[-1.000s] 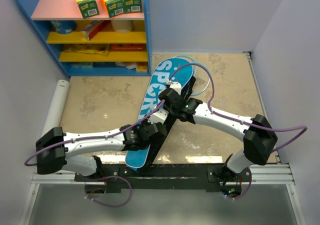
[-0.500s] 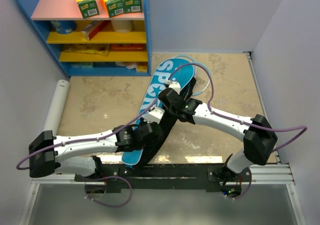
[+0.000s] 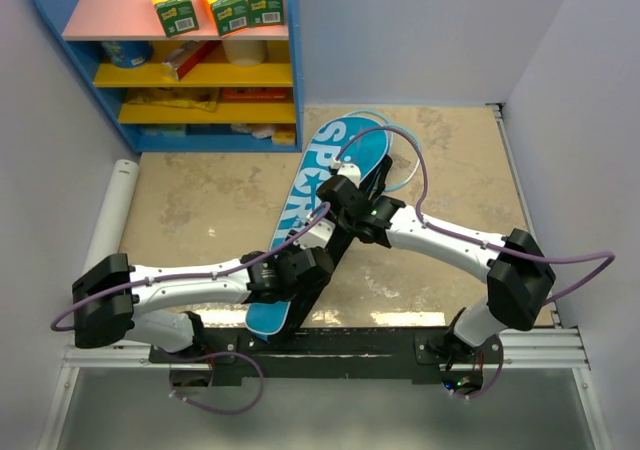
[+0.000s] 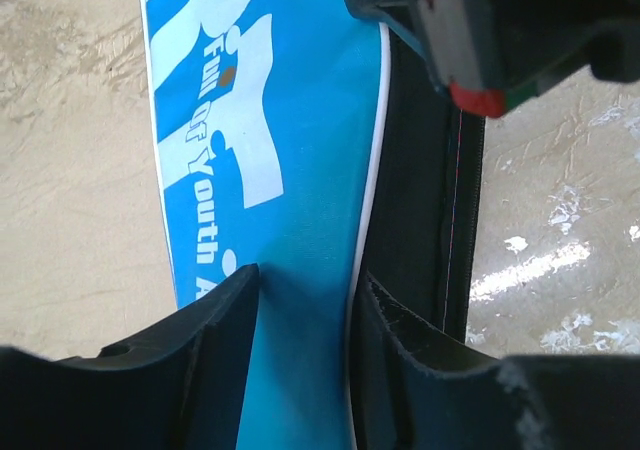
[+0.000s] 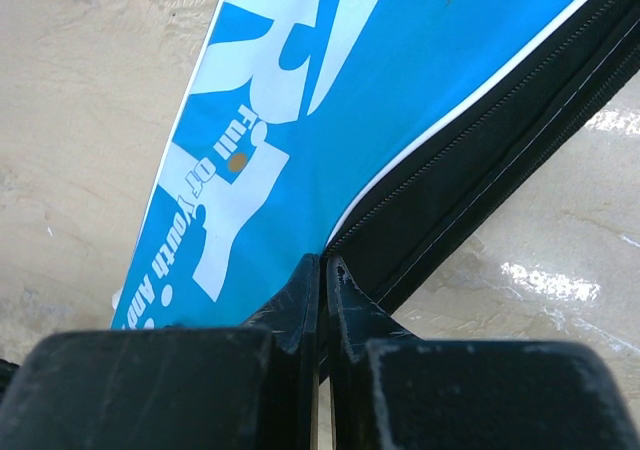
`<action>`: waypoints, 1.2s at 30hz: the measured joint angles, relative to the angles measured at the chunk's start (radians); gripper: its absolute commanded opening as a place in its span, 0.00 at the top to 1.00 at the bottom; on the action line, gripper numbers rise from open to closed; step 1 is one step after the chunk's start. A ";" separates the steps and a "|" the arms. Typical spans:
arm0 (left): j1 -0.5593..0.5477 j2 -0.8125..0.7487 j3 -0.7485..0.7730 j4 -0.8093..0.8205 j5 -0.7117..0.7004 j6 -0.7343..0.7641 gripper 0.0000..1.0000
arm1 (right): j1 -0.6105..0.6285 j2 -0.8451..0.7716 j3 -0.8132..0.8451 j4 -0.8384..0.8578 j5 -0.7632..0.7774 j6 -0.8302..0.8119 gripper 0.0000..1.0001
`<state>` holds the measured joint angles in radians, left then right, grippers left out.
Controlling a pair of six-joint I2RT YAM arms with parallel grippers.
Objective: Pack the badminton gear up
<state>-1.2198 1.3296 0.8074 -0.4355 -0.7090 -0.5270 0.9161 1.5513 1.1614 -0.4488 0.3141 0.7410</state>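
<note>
**Item: badminton kit, pack-up. Status: part done (est.)**

- Bag [image 3: 305, 185]: qty 1. Blue, "SPORT" in white. Lies flat mid-table [image 3: 200, 200], head twd 1 o'clock, narrow end twd 7 o'clock by the arm bases.
- Racket rim [image 3: 410, 170]: qty 1 seen, a light-blue arc poking out at the bag head, 3 o'clock side. 2nd racket not made out.
- Shuttlecocks: qty 0 in view. Inside bag or not, can't tell.
- Orange-green boxes [image 3: 229, 2]: qty 3, top shelf [image 3: 110, 15], 11 o'clock. Not part of kit.
- L gripper [image 4: 305, 310]: fingers parted, astride the bag's narrow end, nothing clamped as far as seen.
- R gripper [image 5: 322, 275]: fingers clenched tight at the black zip edge. Whether a zip pull is nipped, can't tell.

Done: racket(s) prob. mostly inside.
Left: tuck rim in, account for shuttlecocks, close the zip, since the black side looks agape.
</note>
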 measured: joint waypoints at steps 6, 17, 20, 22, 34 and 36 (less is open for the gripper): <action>0.000 0.000 0.000 0.000 -0.022 0.002 1.00 | 0.000 0.000 0.000 0.001 -0.003 -0.001 1.00; 0.074 -0.012 0.011 -0.038 -0.007 0.014 1.00 | -0.029 -0.013 -0.001 -0.018 0.006 -0.016 0.43; 0.145 -0.035 0.035 -0.053 0.020 0.039 1.00 | -0.076 -0.089 -0.005 -0.050 0.014 -0.025 0.42; 0.236 -0.064 0.061 -0.058 0.036 0.065 1.00 | -0.116 -0.162 -0.005 -0.070 0.029 -0.030 0.42; 0.597 -0.052 0.318 -0.102 0.175 0.195 1.00 | -0.171 -0.188 -0.169 -0.096 0.066 -0.026 0.52; 0.645 -0.037 0.335 -0.103 0.211 0.206 1.00 | -0.171 -0.154 -0.199 -0.089 0.053 -0.024 0.56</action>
<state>-0.5747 1.2926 1.1427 -0.5381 -0.4980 -0.3210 0.7448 1.3975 0.9627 -0.5381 0.3668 0.7174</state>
